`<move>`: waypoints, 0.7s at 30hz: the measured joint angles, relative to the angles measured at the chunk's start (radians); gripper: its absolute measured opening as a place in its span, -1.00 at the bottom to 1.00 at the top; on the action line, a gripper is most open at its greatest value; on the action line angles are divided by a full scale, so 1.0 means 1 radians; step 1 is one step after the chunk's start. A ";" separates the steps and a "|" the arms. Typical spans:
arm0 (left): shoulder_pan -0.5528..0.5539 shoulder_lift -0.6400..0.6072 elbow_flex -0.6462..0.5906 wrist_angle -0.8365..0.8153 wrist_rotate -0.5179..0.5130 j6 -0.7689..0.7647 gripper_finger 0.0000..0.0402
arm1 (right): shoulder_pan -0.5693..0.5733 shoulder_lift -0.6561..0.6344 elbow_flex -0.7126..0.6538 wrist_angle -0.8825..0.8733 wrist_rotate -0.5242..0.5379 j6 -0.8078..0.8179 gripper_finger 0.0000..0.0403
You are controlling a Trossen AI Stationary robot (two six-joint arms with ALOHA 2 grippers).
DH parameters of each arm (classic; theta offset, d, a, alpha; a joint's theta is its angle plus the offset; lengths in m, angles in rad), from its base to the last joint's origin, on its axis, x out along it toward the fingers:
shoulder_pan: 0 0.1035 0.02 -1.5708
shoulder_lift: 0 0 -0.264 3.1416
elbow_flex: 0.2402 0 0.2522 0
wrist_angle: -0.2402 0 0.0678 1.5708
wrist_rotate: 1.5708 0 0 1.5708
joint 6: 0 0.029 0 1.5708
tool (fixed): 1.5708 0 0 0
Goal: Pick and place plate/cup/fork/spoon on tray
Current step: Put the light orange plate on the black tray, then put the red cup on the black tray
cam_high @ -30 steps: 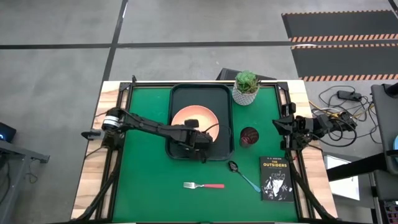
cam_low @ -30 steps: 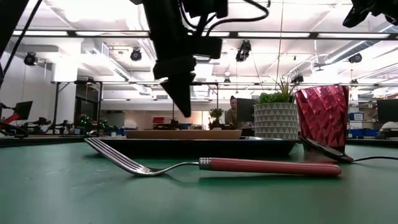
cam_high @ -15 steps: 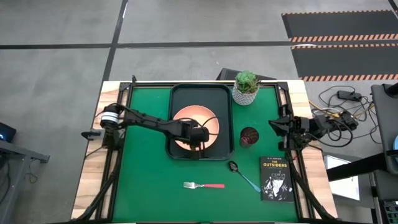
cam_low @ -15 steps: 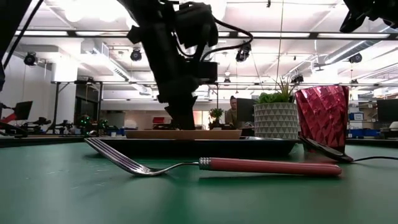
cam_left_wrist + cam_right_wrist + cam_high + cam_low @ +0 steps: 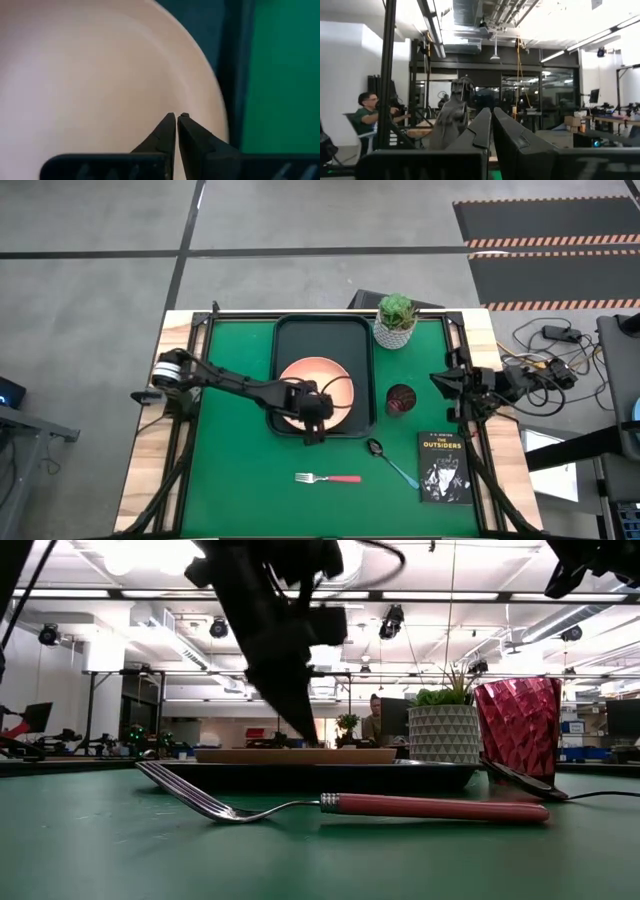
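The salmon-pink plate [image 5: 322, 385] lies flat in the dark tray [image 5: 285, 330], toward its near end; it also shows in the low view [image 5: 230, 755]. My left gripper [image 5: 176, 116] is shut, pointing down over the plate just inside its rim [image 5: 311, 418]. The maroon cup [image 5: 400, 400] stands on the mat to the right of the tray. The teal-handled spoon [image 5: 390, 462] and the pink-handled fork [image 5: 328, 478] lie on the mat near the front. My right gripper [image 5: 492, 120] is shut and empty, raised at the table's right edge [image 5: 450, 385]. My left gripper's shut fingertips [image 5: 170, 122] come down from above, slanted, onto the plate's inner surface just inside its rim [image 5: 197, 107]. In the low view the tips [image 5: 305, 735] reach the plate's top edge. The plate stays flat in the tray.
A white pot with a green plant [image 5: 396, 320] stands at the tray's far right corner. A black book [image 5: 443, 467] lies at the near right beside the spoon. Green mat [image 5: 235, 470] lies to the left of the fork.
My left gripper has come down onto the plate and tipped to a slant, and has shut. The plate has slid a little toward the tray's near end and stays flat.
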 joint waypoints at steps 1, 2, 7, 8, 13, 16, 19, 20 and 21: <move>0.000 -0.021 -0.010 -0.002 -0.034 0.021 -0.99 | 0.000 0.001 0.000 -0.005 -0.001 0.013 -0.96; 0.000 -0.042 -0.017 -0.005 -0.064 0.039 -0.99 | 0.000 0.006 -0.001 -0.004 -0.001 0.033 -0.96; -0.003 -0.176 -0.069 0.047 -0.151 0.112 -0.99 | 0.000 0.053 -0.001 -0.001 -0.030 0.163 -0.96; -0.004 -0.204 -0.093 0.080 -0.152 0.137 -0.99 | 0.000 0.068 -0.001 0.000 -0.032 0.190 -0.96; -0.007 -0.358 -0.258 0.316 -0.150 0.257 -0.99 | 0.000 0.168 0.040 0.000 -0.023 0.290 -0.96; -0.005 -0.441 -0.362 0.468 -0.151 0.316 -0.99 | 0.000 0.238 0.087 -0.013 0.016 0.335 -0.96; -0.006 -0.509 -0.453 0.584 -0.150 0.339 -0.99 | 0.000 0.315 0.148 -0.066 0.074 0.383 -0.96; -0.006 -0.531 -0.477 0.617 -0.149 0.341 -0.99 | 0.000 0.340 0.175 -0.095 0.081 0.394 -0.96; -0.006 -0.553 -0.499 0.632 -0.149 0.340 -0.99 | 0.000 0.365 0.206 -0.132 0.081 0.410 -0.96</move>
